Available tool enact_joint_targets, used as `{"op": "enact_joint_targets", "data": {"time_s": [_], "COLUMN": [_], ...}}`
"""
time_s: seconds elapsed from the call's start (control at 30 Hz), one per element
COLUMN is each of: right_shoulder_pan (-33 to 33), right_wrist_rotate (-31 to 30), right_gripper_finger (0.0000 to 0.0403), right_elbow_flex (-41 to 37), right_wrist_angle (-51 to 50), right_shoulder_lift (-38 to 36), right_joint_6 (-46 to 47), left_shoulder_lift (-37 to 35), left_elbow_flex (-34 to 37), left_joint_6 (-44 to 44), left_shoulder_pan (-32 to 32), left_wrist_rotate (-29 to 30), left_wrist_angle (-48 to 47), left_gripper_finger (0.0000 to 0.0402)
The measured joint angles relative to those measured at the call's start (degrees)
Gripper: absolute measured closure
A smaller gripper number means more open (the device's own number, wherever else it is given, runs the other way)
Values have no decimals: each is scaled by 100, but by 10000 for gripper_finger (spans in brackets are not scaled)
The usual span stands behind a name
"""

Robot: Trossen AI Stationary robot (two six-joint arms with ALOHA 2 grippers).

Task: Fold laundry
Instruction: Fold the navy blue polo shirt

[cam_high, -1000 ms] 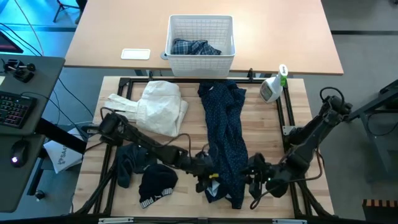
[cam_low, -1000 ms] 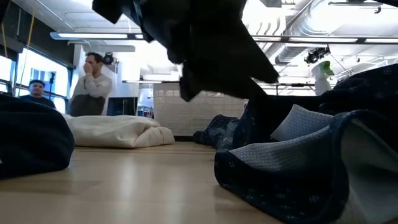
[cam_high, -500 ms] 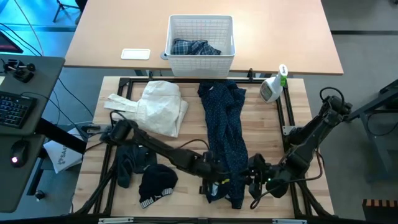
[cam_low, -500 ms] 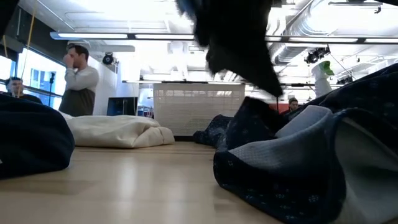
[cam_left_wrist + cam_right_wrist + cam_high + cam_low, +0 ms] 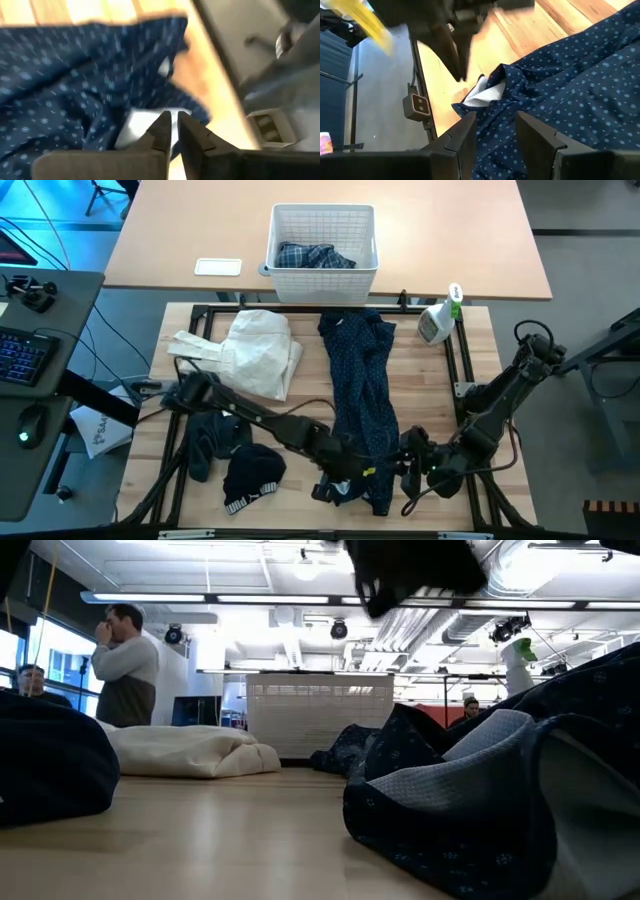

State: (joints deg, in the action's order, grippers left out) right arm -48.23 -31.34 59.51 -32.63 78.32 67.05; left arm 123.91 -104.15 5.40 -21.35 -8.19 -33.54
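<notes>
- Navy shirt (image 5: 362,395) seen as a long, rumpled strip of soft cloth with tiny white dots, laid down the middle of the wooden table (image 5: 475,355), from near the white lattice basket (image 5: 322,270) to the near edge.
- At its near end the cloth is bunched in thick folds; a pale grey-white inner facing (image 5: 485,93) is turned outward there.
- Left gripper (image 5: 172,131) is positioned at that near end, its 2 dark fingers drawn almost together with only a thin slit between them; whether cloth is pinched cannot be told.
- Right gripper (image 5: 492,131) is held well above the same end, just beside the left one; its 2 blocky fingers stand moderately apart, dotted cloth showing between them, no grip visible.
- Blue-and-white plaid shirt (image 5: 313,256) is crumpled inside the basket, on the tan table beyond.
- Cream garment (image 5: 248,352) is heaped in soft folds at the far left of the wooden table.
- 2 dark pieces are noted at the near left: a limp dark grey one (image 5: 208,442) and a rounded black one (image 5: 251,477) with a striped edge.
- Spray bottle (image 5: 438,318), smooth white plastic with a green top, is set at the far right.
</notes>
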Motion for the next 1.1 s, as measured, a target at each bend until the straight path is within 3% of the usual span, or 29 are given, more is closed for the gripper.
{"op": "enact_joint_targets", "data": {"time_s": [0.07, 0.23, 0.3, 0.37, 0.43, 0.53, 0.7, 0.8, 0.87, 0.97, 1.1], "right_shoulder_pan": [-23, -128, -172, -226, -266, -315, -319, -319, -319, -319, -319], "right_wrist_rotate": [-3, -58, -67, -131, -211, -314, -316, -318, -402, -612, -638], "right_gripper_finger": [272, 272, 272, 272, 272, 272, 272, 272, 272, 272, 272], "right_elbow_flex": [0, 0, 0, 0, 0, 0, 0, 0, 0, 0, 0], "right_wrist_angle": [0, -63, -111, -151, -144, -165, -179, -202, -248, -257, -303], "right_shoulder_lift": [0, 0, 0, 0, 0, 0, 0, 0, 0, 0, 0], "right_joint_6": [35, 268, 372, 490, 544, 646, 646, 646, 646, 646, 647], "left_shoulder_lift": [184, 560, 659, 676, 574, 350, 183, 186, 289, 500, 666], "left_elbow_flex": [41, 31, 31, 45, 45, 27, 27, 27, 23, 30, 30], "left_joint_6": [-245, -65, 562, 1496, 2155, 2125, 688, 280, -3, -277, 74], "left_shoulder_pan": [-6, 103, 265, 497, 721, 905, 792, 561, 381, 106, -39], "left_wrist_rotate": [317, 1841, 2721, 3176, 3154, 2730, 1233, -74, -516, 78, 2284], "left_wrist_angle": [-33, 28, -500, -1039, -1372, -1599, -1195, -688, -298, 90, 33], "left_gripper_finger": [368, 334, 326, 323, 322, 321, 321, 321, 321, 321, 325]}}
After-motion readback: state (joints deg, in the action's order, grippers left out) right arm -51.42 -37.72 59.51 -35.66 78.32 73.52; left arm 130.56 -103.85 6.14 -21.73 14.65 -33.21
